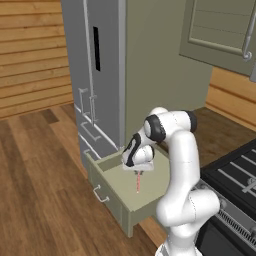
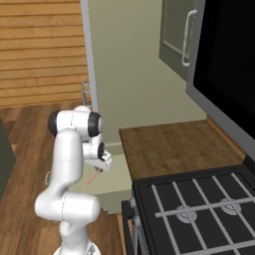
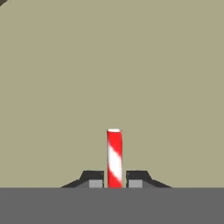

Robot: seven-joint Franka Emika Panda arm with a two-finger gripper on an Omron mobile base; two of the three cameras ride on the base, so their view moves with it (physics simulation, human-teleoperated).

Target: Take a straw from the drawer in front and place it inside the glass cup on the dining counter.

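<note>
claw (image 3: 114, 181) tight on the striped straw (image 3: 114, 157), above the pulled-out drawer (image 1: 131, 197)

Red-and-white striped straw (image 3: 114, 157), sage-green drawer (image 1: 131, 192) (seemingly plain inside).

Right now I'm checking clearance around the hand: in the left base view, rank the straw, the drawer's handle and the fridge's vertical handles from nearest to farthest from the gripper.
1. The straw: pinched in the gripper, hanging below it over the open drawer.
2. The drawer's handle: on the drawer front, lower left of the gripper.
3. The fridge's vertical handles: up and left, well behind the drawer.
</note>
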